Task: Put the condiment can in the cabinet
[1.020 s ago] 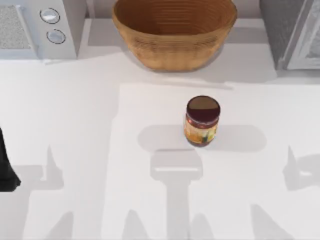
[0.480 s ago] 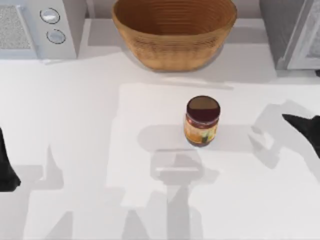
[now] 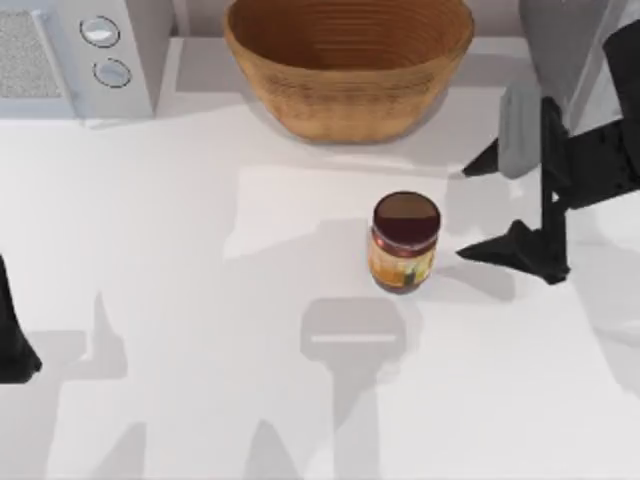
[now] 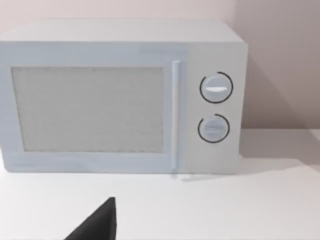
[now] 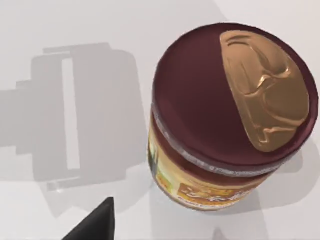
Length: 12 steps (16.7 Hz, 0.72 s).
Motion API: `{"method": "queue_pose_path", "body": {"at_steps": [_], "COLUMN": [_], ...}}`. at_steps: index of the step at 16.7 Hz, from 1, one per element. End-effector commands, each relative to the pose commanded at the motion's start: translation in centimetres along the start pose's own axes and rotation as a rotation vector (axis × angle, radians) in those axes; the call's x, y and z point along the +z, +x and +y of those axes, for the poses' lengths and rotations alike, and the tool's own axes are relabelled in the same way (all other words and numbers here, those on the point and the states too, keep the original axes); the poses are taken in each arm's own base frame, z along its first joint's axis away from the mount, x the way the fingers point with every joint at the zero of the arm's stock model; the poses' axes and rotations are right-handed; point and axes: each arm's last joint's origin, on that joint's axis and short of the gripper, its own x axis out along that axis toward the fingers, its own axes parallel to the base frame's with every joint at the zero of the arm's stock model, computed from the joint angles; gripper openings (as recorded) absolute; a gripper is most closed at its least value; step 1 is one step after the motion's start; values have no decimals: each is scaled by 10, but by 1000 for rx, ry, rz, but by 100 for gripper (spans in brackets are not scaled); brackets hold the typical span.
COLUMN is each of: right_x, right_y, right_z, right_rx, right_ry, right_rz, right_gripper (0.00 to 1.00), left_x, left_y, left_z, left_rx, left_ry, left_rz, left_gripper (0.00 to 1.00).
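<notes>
Condiment can: the small cylindrical jar with the dark maroon round lid and orange-yellow label (image 3: 404,242) stands upright on the white table (image 3: 180,260), a little right of the middle and in front of the basket, apart from it. In the right wrist view the can (image 5: 225,125) is seen from above at close range, its lid bearing a golden patch on one side.

Right gripper: the black two-finger claw of the right arm (image 3: 505,205) sits just to the right of the can, its two pointed fingers spread wide, one towards the back of the table and one towards the front. Neither finger touches the can; the front finger (image 3: 520,250) is near the jar's right side.

Cabinet: the large grey speckled box-like unit (image 3: 560,50) stands at the back right corner of the table, partly behind the right arm. The can is well apart from it, out on the open table.

Left gripper: the left arm is parked at the left edge of the table, a dark finger (image 3: 12,340) showing there; I cannot tell how its claw stands.

Basket: the wide woven tan basket (image 3: 348,62) rests at the back centre.

Appliance: the white boxy appliance with two round knobs (image 4: 120,97) sits at the back left corner, facing the left wrist camera.
</notes>
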Motion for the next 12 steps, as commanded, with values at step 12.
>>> {"method": "queue_pose_path", "body": {"at_steps": [12], "right_x": [-19], "right_y": [50], "right_z": [-24], "right_rx": [147], "right_ry": [-56], "right_rz": [-33], "right_gripper": [100], "left_x": [0], "left_y": [0], "left_z": [0], "left_rx": [0], "left_ry": [0], "left_rz": [0], "left_gripper": [100]}}
